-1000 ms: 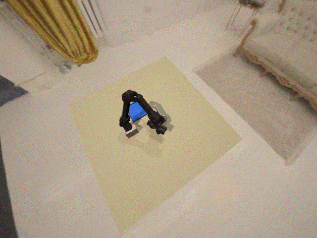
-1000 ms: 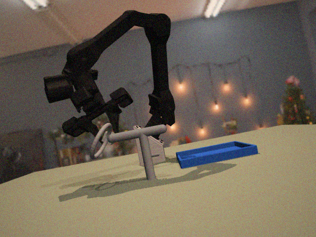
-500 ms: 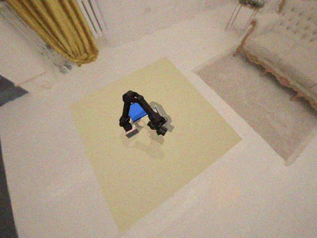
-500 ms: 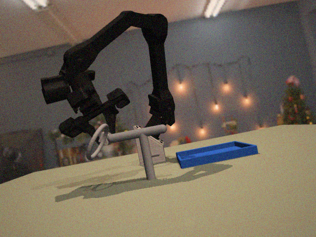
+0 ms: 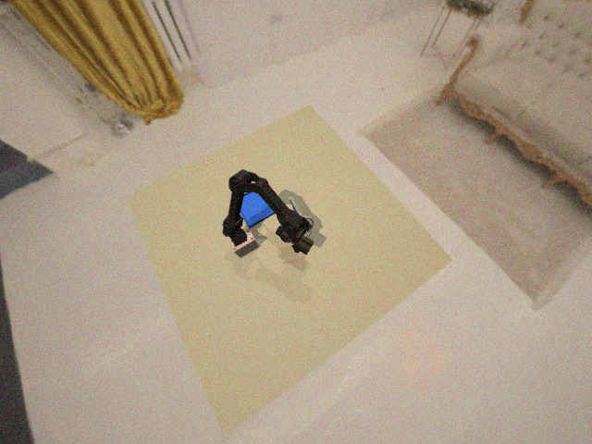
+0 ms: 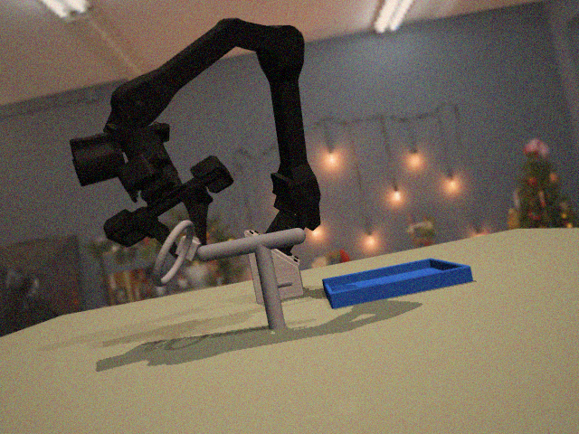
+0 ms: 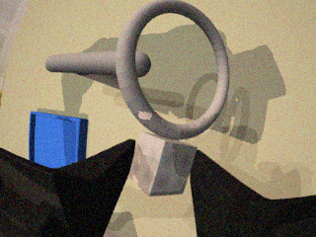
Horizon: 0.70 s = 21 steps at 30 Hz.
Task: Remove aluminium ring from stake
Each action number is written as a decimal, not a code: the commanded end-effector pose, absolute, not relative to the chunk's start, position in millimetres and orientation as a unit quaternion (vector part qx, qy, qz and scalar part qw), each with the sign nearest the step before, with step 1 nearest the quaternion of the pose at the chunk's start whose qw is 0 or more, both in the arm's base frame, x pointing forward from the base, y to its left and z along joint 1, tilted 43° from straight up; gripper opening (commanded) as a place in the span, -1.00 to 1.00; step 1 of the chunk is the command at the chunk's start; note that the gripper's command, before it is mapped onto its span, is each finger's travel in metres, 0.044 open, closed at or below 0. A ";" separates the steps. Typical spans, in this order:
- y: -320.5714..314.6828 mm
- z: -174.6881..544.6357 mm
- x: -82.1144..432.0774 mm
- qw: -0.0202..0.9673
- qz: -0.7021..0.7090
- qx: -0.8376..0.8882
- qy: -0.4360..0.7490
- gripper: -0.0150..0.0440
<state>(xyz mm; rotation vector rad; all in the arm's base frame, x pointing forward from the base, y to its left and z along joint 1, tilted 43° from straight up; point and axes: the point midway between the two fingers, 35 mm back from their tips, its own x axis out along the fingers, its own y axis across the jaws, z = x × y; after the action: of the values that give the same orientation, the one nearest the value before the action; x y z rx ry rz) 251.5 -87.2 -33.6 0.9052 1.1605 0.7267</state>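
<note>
The aluminium ring (image 6: pixel 161 266) (image 7: pixel 223 74) is held up tilted, well above the mat. My gripper (image 6: pixel 187 248) (image 7: pixel 164 150) is shut on its block-like tab (image 7: pixel 163 168). The steel stake (image 6: pixel 268 289) stands upright, with its cross-bar (image 5: pixel 294 207) (image 6: pixel 229 248) (image 7: pixel 84 62) on top. The ring is at one end of the cross-bar; in the wrist view its near side crosses in front of the bar's end, but their shadows lie apart. The blue tray (image 5: pixel 252 207) (image 6: pixel 397 287) (image 7: pixel 54 140) is empty. The fingertips are hidden behind the arm in the top view.
The arm's pale base block (image 5: pixel 246 247) (image 6: pixel 289 275) stands behind the stake in the exterior view, to the left of the tray. The arm arches high from it to the gripper. Shadows of the arm, ring and stake fall across the yellowish mat (image 5: pixel 305 334) (image 6: pixel 327 382).
</note>
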 end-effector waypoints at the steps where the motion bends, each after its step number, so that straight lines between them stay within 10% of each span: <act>1: -93.8 -28.9 253.7 0.684 0.324 0.399 0.517 -0.49; 21: -115.3 -5.7 255.9 0.684 0.324 0.399 0.517 -0.49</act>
<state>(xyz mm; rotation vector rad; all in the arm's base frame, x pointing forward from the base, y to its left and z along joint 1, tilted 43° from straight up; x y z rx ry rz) 254.6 -109.9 -10.3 0.9044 1.1611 0.7253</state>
